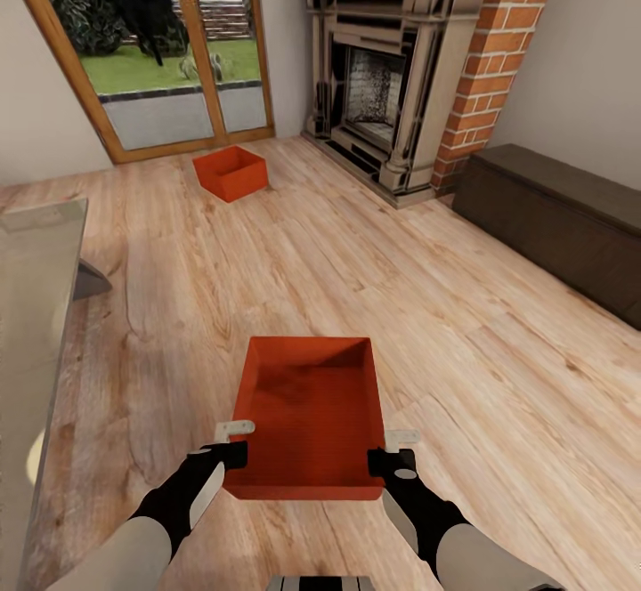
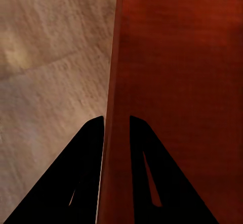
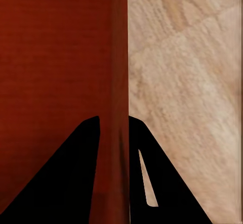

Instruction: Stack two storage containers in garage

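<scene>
Two red-orange lidless rectangular plastic bins are in the living room: the near bin (image 1: 310, 422) at 6 o'clock, the far bin (image 1: 231, 172) at 11 o'clock by the glass doors (image 1: 169, 48). Left gripper (image 1: 233, 444) and right gripper (image 1: 390, 450) each have jaws pinched over a side wall. Lift evenly, keeping it level. Light wood plank floor (image 1: 499, 368); brick fireplace (image 1: 401, 75) at 1 o'clock.

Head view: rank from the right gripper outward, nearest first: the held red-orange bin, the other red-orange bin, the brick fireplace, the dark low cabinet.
1. Red-orange plastic bin, its wall clamped by the right gripper.
2. Dark brown low cabinet, along the right wall.
3. Brick fireplace, ahead.
4. Second red-orange bin, by the glass doors; close to the fireplace's rank.
</scene>
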Available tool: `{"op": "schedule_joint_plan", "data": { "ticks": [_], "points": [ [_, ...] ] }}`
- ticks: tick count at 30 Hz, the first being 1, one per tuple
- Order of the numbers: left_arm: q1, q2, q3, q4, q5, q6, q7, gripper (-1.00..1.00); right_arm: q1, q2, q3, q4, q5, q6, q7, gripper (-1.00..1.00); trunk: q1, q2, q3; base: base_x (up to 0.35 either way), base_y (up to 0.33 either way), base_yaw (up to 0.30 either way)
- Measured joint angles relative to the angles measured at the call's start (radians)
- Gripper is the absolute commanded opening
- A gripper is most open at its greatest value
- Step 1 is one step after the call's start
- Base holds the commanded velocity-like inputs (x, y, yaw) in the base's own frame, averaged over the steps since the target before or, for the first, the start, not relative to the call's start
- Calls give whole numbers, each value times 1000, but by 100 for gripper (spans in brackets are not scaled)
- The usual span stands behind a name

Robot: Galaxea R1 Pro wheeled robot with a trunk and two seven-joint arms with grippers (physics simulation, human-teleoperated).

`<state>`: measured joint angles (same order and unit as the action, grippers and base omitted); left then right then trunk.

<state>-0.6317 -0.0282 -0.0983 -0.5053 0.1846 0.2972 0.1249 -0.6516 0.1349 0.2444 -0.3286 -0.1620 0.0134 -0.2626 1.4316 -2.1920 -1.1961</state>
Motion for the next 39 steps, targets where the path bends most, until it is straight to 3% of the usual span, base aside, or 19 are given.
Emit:
{"op": "schedule_joint_plan", "data": {
  "ticks": [39],
  "points": [
    [0, -1, 3, 5, -5, 0, -2, -100, 0, -1, 5, 3, -10, -1, -1, -100, -150, 273, 122, 0, 0, 0]
  ]
}}
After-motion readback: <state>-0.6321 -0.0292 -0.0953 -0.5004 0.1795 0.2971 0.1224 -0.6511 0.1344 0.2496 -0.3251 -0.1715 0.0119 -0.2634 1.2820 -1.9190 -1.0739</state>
